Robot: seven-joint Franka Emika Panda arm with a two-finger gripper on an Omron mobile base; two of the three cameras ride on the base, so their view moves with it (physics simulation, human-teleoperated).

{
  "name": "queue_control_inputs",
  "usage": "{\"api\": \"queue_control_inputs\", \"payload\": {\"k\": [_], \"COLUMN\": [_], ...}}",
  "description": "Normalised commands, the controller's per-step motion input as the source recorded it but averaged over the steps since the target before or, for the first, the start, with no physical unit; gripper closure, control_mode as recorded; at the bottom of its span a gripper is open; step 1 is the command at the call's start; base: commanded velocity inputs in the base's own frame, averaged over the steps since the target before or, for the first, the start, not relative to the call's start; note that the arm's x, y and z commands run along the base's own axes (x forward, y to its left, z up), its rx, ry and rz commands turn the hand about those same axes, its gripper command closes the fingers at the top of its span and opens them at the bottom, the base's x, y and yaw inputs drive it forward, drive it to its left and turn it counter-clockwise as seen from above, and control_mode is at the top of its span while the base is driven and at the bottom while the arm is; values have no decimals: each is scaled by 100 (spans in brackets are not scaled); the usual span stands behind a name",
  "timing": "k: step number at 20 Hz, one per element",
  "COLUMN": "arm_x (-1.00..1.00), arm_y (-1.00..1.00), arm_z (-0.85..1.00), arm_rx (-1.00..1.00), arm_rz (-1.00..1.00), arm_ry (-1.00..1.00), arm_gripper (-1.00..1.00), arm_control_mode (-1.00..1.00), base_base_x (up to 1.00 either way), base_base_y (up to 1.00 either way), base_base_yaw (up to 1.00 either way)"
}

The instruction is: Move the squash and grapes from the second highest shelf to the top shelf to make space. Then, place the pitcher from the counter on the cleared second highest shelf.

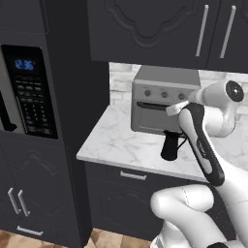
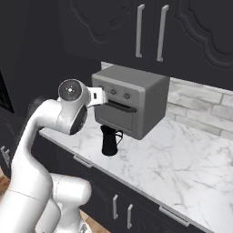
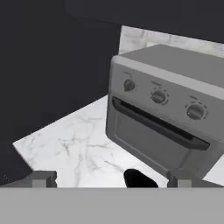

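stood on the counter [image 1: 121,140], upright, just in front of the toaster oven [image 1: 162,99]: the pitcher [image 1: 170,146], small and black, narrowing toward the top. touched the marble with its base, close to the oven's lower front, near the counter's front edge. in the right base view, same pitcher [image 2: 110,142] at about 7 o'clock from the toaster oven [image 2: 129,102], with the counter [image 2: 182,168] running off toward 4 o'clock. in the hand view, just its dark top [image 3: 139,179] peeking up at 6 o'clock, below the oven's door [image 3: 162,131], between the two fingertips [image 3: 43,178].

hung above the pitcher, near the oven's front: the claw [image 3: 111,179], spread wide, both tips far apart at the bottom of the hand view, nothing between them but the pitcher's top further off. held nothing, touched nothing. in the left base view, mostly hidden behind the arm's wrist, at about 12 o'clock from the pitcher.

behind all this, dark upper cabinets [image 1: 160,29] with silver handles, at 12 o'clock. at 9 o'clock in the left base view, a tall dark unit with a microwave panel [image 1: 31,92] and lit clock. under the counter, dark drawer fronts [image 1: 133,193].
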Motion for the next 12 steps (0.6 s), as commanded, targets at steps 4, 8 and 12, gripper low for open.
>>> {"api": "queue_control_inputs", "payload": {"k": [4,8,12], "arm_x": [0,0,6], "arm_y": [-78,-73,-41], "arm_z": [-49,-43,-42], "arm_rx": [0,-1,-5], "arm_rz": [39,48,47], "arm_ry": [0,6,6], "arm_gripper": [-100,-100,-100], "arm_control_mode": [-100,-100,-100], "base_base_x": [0,0,0], "base_base_y": [0,0,0], "base_base_yaw": [0,0,0]}}
